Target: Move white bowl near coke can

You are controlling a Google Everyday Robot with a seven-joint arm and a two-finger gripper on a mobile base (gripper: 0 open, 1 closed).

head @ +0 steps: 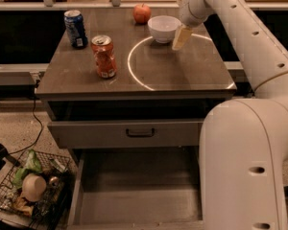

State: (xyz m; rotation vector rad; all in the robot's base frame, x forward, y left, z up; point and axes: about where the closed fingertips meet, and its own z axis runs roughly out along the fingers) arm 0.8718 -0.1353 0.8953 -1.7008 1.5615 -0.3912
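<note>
Gripper (181,38) hangs low over the back of the table (182,75), just right of the white bowl (163,28) and very near its rim; it is spread wide. On the floor at far left sits a wire basket (9,202) of odds and ends. A blue soda can (75,28) stands at the table's back left corner. The coke can (104,56) stands upright nearer the front, well apart from the bowl. A red apple (142,13) rests behind and just left of the bowl. Below, the bottom drawer (134,195) is pulled out.
</note>
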